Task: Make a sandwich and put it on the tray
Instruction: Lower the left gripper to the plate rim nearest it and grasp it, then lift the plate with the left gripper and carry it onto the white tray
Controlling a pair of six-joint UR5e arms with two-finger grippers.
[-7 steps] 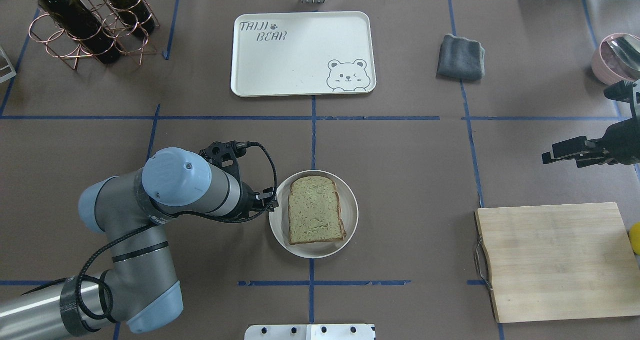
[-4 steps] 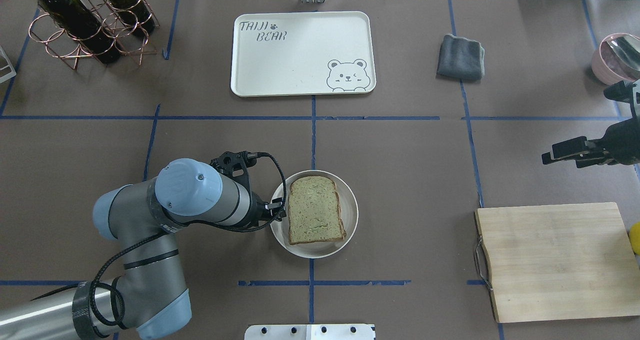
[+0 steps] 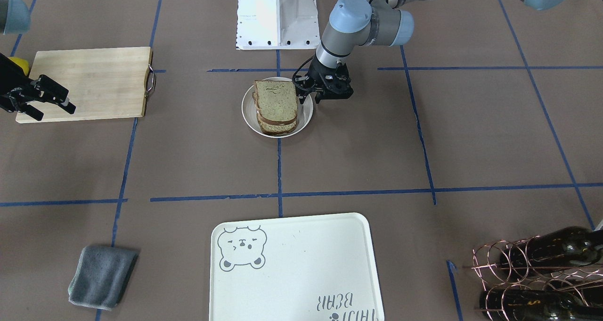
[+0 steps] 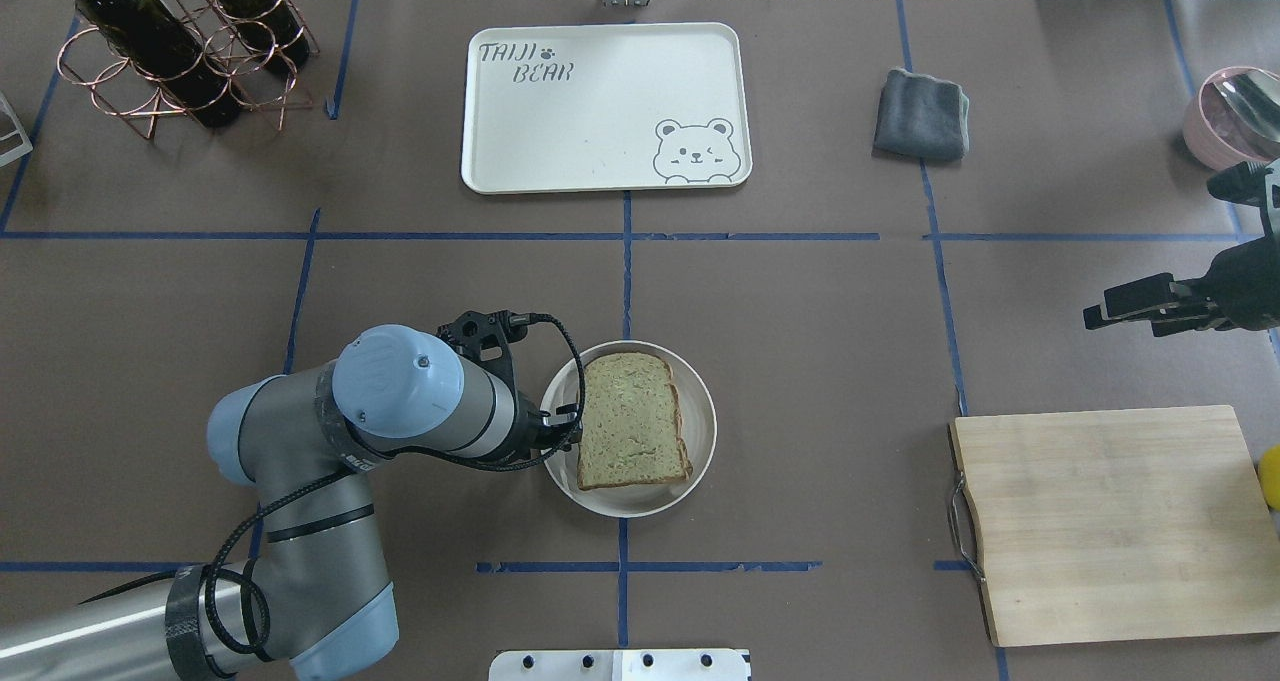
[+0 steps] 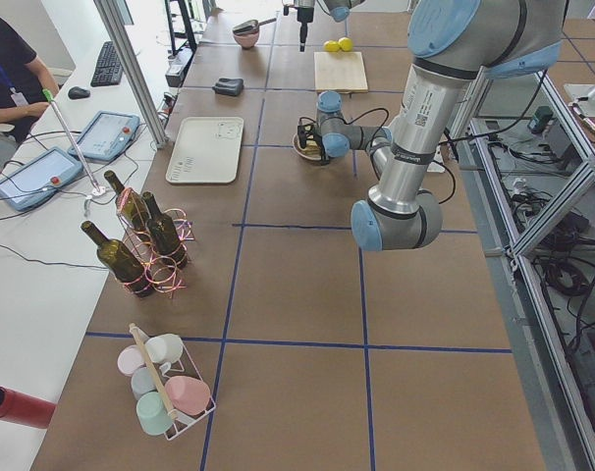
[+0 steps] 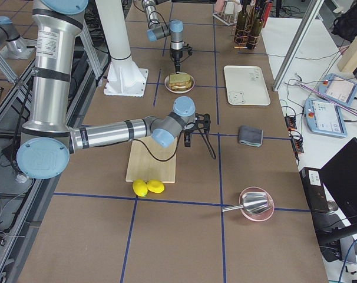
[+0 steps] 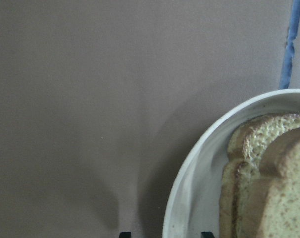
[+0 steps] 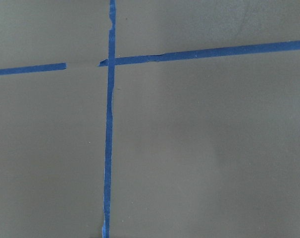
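The sandwich (image 4: 628, 421) is a stack of bread slices with brown crust on a small round white plate (image 4: 700, 431); no egg shows. It also shows in the front view (image 3: 277, 104) and the left wrist view (image 7: 269, 183). My left gripper (image 4: 562, 429) is open at the plate's left rim. In the left wrist view its two tips (image 7: 165, 234) stand either side of the plate rim (image 7: 189, 198). The cream tray (image 4: 600, 111) with the bear face lies bare at the far middle. My right gripper (image 4: 1100, 311) is open and empty, hovering beyond the cutting board.
A wooden cutting board (image 4: 1110, 521) lies at the near right with a yellow fruit (image 4: 1272, 476) at its edge. A grey cloth (image 4: 922, 113) lies right of the tray. A wire rack with wine bottles (image 4: 170, 51) stands far left. A pink bowl (image 4: 1225, 111) sits far right.
My left arm has moved right, bringing its gripper up to the plate's left rim. The sandwich, plate and right arm have not moved.
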